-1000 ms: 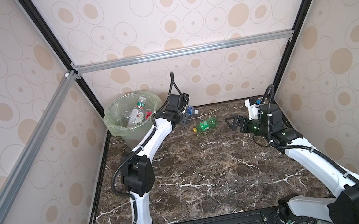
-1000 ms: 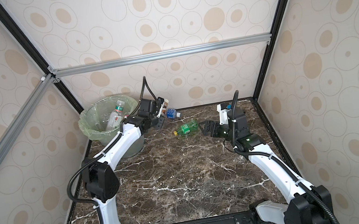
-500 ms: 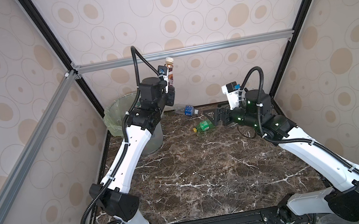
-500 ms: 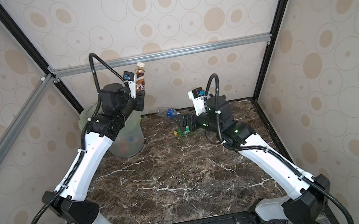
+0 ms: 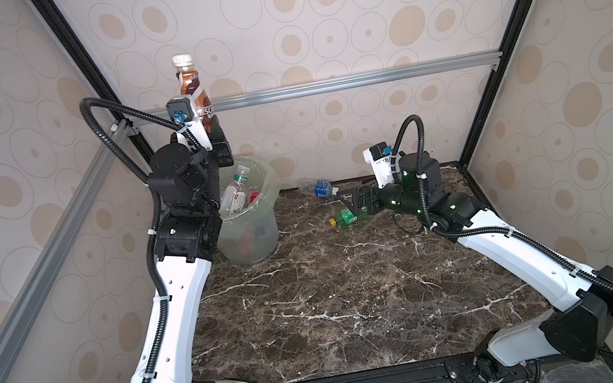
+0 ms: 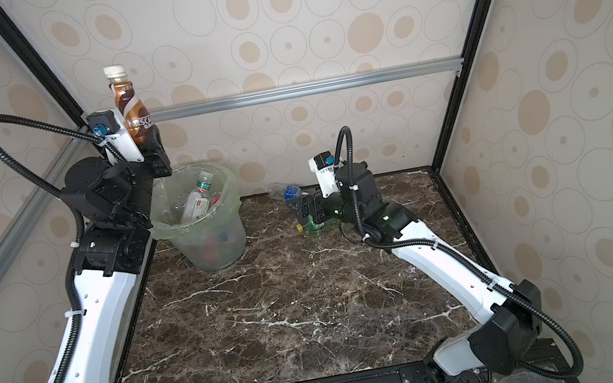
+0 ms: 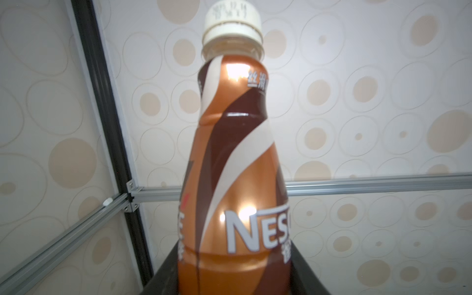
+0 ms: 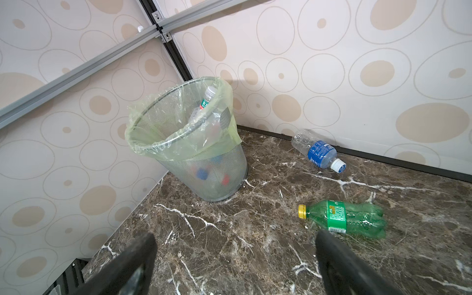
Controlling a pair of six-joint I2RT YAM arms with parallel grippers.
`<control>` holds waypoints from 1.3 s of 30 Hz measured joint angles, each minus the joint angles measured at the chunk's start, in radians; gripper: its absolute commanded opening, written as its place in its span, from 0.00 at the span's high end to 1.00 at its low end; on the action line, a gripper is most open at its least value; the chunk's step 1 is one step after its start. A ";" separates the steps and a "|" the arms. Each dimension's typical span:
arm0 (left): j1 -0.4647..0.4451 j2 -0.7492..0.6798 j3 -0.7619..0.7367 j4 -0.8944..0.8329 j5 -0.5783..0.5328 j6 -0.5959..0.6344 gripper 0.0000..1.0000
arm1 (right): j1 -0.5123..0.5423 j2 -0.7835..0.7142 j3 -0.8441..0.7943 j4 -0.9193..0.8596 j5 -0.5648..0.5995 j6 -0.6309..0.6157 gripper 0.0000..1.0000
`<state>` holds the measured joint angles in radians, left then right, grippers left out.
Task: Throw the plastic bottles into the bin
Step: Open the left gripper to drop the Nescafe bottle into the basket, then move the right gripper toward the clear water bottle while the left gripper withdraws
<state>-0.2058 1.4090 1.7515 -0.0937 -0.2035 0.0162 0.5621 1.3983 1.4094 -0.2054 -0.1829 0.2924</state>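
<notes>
**Carry to bin: brown bottle raised, two bottles left on the tabletop**

The left gripper (image 5: 216, 131) is clamped on the lower body of the brown-labelled plastic bottle with a cream cap (image 7: 235, 178). It holds the bottle upright, cap up, high above the tabletop. This height probably serves to clear the rim of the round mesh bin lined with a thin pale green bag (image 8: 212, 176). The top views do not settle whether the bottle is directly over the opening or just beside its rim. Several bottles already lie inside the bin.

The right gripper (image 8: 237, 268) is fully spread and empty, well above the dark marble tabletop (image 5: 336, 301). It points toward the green plastic bottle with a yellow cap (image 8: 342, 217), which lies on its side just ahead of one finger.

A clear plastic bottle with a blue label (image 8: 318, 152) lies against the back wall, leaving little approach room behind it. The bin stands in the far left corner. The tabletop centre is open.
</notes>
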 measured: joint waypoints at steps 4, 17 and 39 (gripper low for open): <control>0.088 0.117 -0.061 -0.064 0.027 -0.071 0.16 | 0.000 0.012 0.000 -0.001 0.000 0.000 0.00; 0.048 0.134 -0.011 -0.272 0.073 -0.141 0.01 | 0.000 0.034 0.000 0.012 0.016 -0.003 0.00; -0.204 0.241 -0.130 -0.041 0.436 -0.436 0.01 | -0.266 0.929 0.702 -0.194 -0.178 -0.241 0.07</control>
<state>-0.4103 1.6497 1.6218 -0.1345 0.2329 -0.4198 0.2962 2.3276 2.1113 -0.3996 -0.3611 0.0509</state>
